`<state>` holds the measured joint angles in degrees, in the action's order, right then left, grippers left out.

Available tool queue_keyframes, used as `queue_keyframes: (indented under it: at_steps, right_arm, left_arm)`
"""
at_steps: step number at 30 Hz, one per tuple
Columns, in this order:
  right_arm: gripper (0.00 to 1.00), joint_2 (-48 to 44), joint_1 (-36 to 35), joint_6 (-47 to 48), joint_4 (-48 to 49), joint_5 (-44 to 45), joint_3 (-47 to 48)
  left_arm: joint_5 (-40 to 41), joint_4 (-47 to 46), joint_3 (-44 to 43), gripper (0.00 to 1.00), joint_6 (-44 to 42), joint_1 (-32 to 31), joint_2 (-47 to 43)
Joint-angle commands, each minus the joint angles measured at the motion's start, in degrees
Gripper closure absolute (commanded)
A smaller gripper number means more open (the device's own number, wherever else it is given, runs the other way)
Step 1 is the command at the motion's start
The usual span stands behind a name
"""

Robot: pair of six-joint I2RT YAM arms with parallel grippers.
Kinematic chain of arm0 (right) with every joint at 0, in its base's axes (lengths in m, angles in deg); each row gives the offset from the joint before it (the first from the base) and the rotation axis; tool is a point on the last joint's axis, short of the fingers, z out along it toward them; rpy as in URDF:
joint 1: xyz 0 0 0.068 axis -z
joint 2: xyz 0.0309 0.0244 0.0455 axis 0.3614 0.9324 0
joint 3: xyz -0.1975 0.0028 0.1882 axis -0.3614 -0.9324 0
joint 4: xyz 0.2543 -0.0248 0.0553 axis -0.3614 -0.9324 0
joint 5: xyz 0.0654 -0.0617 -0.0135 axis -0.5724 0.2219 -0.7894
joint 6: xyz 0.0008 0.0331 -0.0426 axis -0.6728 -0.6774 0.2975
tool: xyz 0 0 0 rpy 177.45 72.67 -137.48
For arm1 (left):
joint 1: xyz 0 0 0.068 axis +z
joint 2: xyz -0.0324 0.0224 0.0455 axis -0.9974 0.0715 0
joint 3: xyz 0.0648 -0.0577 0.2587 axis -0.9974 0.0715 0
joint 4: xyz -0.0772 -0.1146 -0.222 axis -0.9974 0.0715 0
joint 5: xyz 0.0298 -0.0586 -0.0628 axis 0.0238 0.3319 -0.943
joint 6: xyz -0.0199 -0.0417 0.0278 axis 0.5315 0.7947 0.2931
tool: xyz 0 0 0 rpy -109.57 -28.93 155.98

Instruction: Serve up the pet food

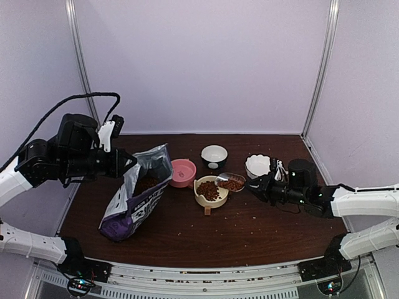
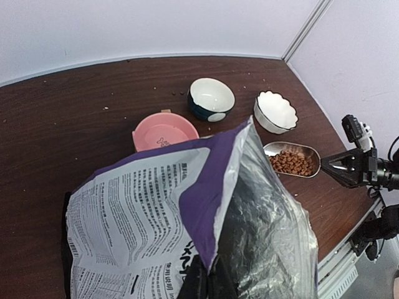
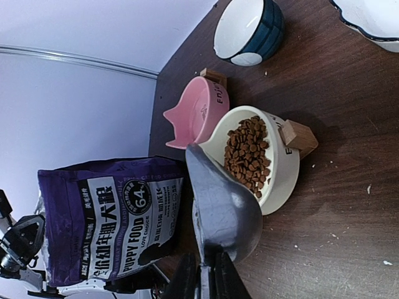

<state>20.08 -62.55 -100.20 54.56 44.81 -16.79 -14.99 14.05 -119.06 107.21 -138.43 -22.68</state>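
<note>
Reddish-brown pet food (image 1: 208,190) lies heaped in a cream bowl (image 1: 201,198), also seen in the right wrist view (image 3: 247,156). More kibble (image 1: 232,184) fills a silver scoop (image 2: 292,162) held just above the bowl's right rim. My right gripper (image 1: 255,185) is shut on the scoop's handle; the right wrist view shows the scoop's underside (image 3: 221,205) and my gripper (image 3: 206,274). My left gripper (image 1: 128,163) is shut on the top edge of the purple-and-white bag (image 1: 138,199), holding its mouth open; kibble (image 1: 147,183) shows inside. The bag (image 2: 156,218) fills the left wrist view, with my gripper (image 2: 212,274) pinching its edge.
A pink bowl (image 1: 182,172) stands left of the cream bowl, beside the bag's mouth. A dark blue bowl with white inside (image 1: 214,155) and a white scalloped bowl (image 1: 258,166) stand behind. Loose crumbs dot the brown table (image 1: 249,230).
</note>
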Motion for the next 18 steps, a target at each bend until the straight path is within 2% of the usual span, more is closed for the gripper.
queue_keyframes:
  at_steps: [1, 18]
  right_arm:
    - [1.0, 1.15, 0.32, 3.11, -1.23, 1.77, 1.49]
    - [1.0, 5.03, 0.32, 8.86, -13.53, 3.8, 9.08]
  left_arm:
    - [0.29, -2.33, 0.48, 1.0, 0.25, 0.68, 0.63]
    - [-0.28, -2.31, 1.24, 1.0, 0.44, 0.68, 0.66]
